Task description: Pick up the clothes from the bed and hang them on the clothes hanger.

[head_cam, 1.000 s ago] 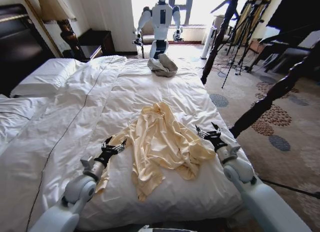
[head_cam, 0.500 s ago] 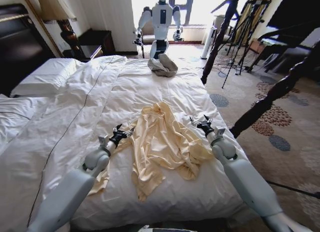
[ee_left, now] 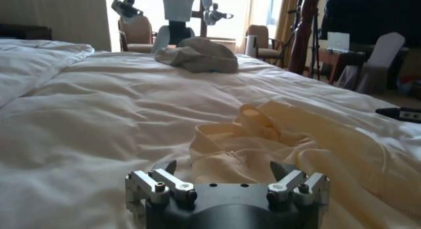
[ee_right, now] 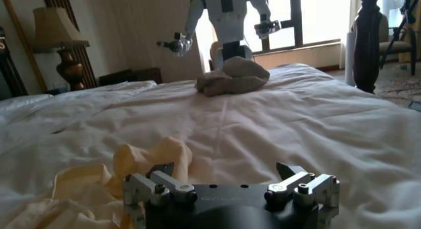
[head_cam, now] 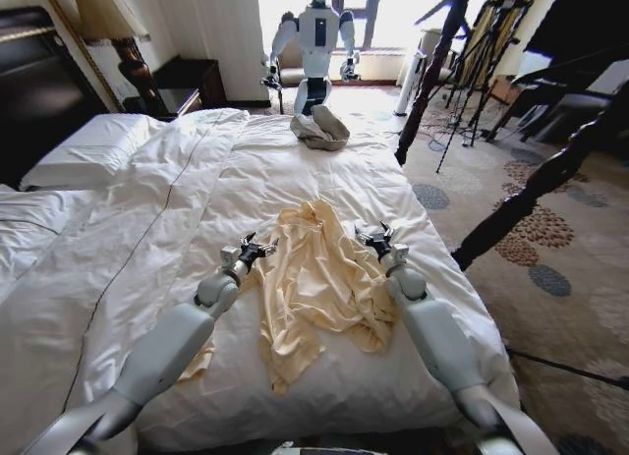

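The clothes [head_cam: 316, 278], a pale cream-yellow top, lie crumpled on the near half of the bed [head_cam: 177, 219]. My left gripper [head_cam: 257, 247] hovers open at the top's left edge, near its upper part. My right gripper [head_cam: 373, 235] is open too, at the top's upper right edge. In the left wrist view the open left gripper [ee_left: 225, 167] is low over the duvet with the bunched cream clothes [ee_left: 276, 135] just ahead. In the right wrist view the clothes [ee_right: 145, 160] bunch beside one finger of the right gripper [ee_right: 227, 169]. The clothes hanger is out of view.
A grey-beige cloth bundle [head_cam: 319, 129] lies at the bed's far edge, with another white robot [head_cam: 316, 42] standing behind it. Dark bed posts [head_cam: 432, 72] rise on the right, with black tripods [head_cam: 482, 52] and patterned carpet beyond. Pillows [head_cam: 88, 150] lie far left.
Both arms have reached forward across the duvet. The left gripper moved up along the top's left edge; the right gripper moved forward and inward to its upper right edge. The top has not moved.
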Controlling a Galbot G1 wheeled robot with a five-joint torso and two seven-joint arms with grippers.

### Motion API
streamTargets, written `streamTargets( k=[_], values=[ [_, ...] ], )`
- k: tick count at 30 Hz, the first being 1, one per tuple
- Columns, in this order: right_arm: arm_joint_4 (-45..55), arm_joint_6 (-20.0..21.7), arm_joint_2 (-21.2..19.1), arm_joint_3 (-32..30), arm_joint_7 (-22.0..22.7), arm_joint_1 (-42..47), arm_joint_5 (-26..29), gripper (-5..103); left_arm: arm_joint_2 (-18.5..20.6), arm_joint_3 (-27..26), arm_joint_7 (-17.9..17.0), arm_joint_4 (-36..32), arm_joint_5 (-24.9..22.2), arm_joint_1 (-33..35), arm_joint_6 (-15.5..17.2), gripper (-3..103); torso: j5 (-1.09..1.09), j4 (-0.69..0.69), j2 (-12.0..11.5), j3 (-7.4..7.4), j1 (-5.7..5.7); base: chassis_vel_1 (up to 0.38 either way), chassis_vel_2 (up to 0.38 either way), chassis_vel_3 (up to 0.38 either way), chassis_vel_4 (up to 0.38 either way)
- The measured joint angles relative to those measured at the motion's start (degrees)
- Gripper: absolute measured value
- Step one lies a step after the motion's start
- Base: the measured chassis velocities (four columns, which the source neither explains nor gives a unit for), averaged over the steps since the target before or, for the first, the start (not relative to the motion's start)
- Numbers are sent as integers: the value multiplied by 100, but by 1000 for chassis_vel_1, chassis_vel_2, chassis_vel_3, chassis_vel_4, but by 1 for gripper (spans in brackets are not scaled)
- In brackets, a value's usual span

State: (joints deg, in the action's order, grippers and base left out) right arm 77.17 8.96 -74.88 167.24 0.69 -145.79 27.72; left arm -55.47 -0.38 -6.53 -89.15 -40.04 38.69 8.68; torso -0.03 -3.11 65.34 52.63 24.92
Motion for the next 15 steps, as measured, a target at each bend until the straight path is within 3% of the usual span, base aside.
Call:
streamTargets(
  k=[1, 2, 3, 4, 5, 6, 7, 8, 9, 15],
  values=[
    [-301, -122, -164, -2, -262, -208, -452, 100, -97, 109, -33, 81, 1, -127, -2, 98, -1, -1, 0, 0, -1, 0, 0, 0, 0],
    [-301, -122, -164, -2, -262, -208, -452, 100, -97, 109, -33, 81, 1, -127, -2, 98, -1, -1, 0, 0, -1, 0, 0, 0, 0],
    [-442, -341, -210, -2, -402, -289, -824, 100, -135, 132, -41, 107, 1, -165, -2, 98, 1, 0, 0, 0, -1, 0, 0, 0, 0],
    [-697, -885, -270, -7, -603, -437, -1701, 100, -179, 147, -64, 146, 2, -202, -3, 98, 0, -1, 0, 0, -1, 0, 0, 0, 0],
    [-697, -885, -270, -7, -603, -437, -1701, 100, -179, 147, -64, 146, 2, -202, -3, 98, 0, -1, 0, 0, -1, 0, 0, 0, 0],
    [-794, -1185, -314, -6, -643, -508, -2267, 100, -198, 149, -68, 165, 5, -216, -8, 98, -1, -1, 0, 0, 0, 0, 0, 0, 0],
    [-794, -1185, -314, -6, -643, -508, -2267, 100, -198, 149, -68, 165, 5, -216, -8, 98, -1, -1, 0, 0, 0, 0, 0, 0, 0],
    [-782, -1417, -376, -8, -587, -520, -2951, 100, -191, 133, -71, 177, 9, -218, -20, 98, 0, 0, 0, 0, 0, 0, 0, 0, 0],
    [-443, -1057, -502, -11, -446, -202, -3024, 100, -151, 106, -72, 188, 9, -209, -44, 98, 0, 0, 1, -1, 0, 0, 0, 0, 0],
    [-539, -659, -657, -9, -435, -9, -2805, 100, -121, 183, -50, 263, 9, -304, -52, 98, 0, 0, 2, -2, -3, 0, 0, 0, 0]
  ],
)
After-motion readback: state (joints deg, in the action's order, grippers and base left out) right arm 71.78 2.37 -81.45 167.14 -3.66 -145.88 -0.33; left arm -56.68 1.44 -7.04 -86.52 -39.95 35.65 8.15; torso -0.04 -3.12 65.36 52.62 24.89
